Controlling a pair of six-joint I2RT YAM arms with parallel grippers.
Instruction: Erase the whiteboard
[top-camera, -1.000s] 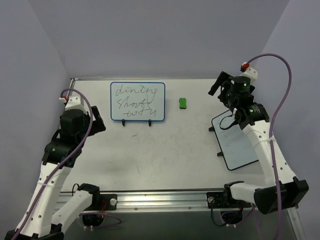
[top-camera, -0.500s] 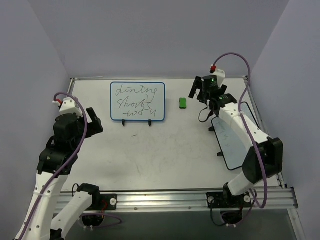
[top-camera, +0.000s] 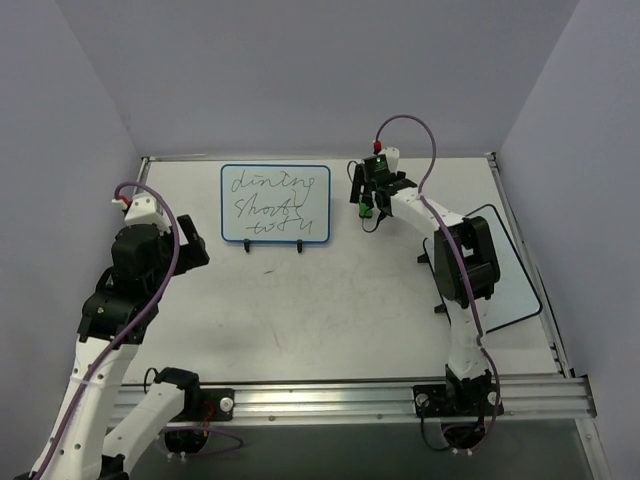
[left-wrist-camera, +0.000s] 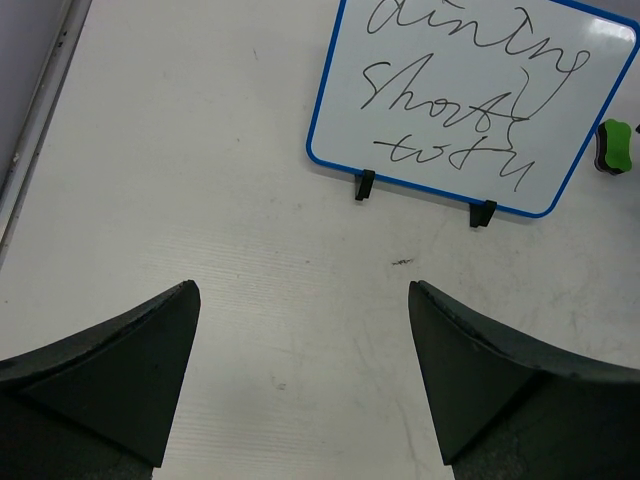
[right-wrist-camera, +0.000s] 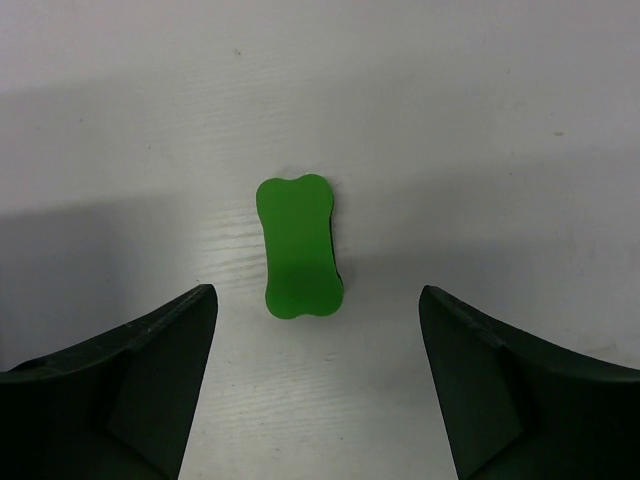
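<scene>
At the far left, the raised edge (left-wrist-camera: 35, 110) of the white table (top-camera: 330, 310), with a purple wall (top-camera: 90, 100) right behind it. Next, lots of bare table top below the left gripper (left-wrist-camera: 302, 320), hanging over the near left side. Two black fingers (left-wrist-camera: 120, 380), wide apart, holding nothing and touching nothing. Further in, toward the back, the whiteboard (left-wrist-camera: 470, 100): blue frame, round corners, propped on two small black feet (left-wrist-camera: 365, 186), black handwriting (left-wrist-camera: 450, 90) all over its face. Close to the back edge of the table, with open room in front and on its left side. A tiny dark mark (left-wrist-camera: 402, 262) on the table just in front of the feet. Just right of the whiteboard, near but not touching, a green eraser (right-wrist-camera: 297, 247) shaped like a bone, lying flat. Right above it, the right gripper (right-wrist-camera: 315, 296), pointing down, fingers (right-wrist-camera: 130, 380) wide apart, one on each side of the eraser and not touching it. Bare table all around the eraser. Far right, a black-framed white board (top-camera: 515, 290) lying flat near the right edge, partly under the right arm. Along the near edge, a metal rail (top-camera: 340, 398) with both arm bases.
</scene>
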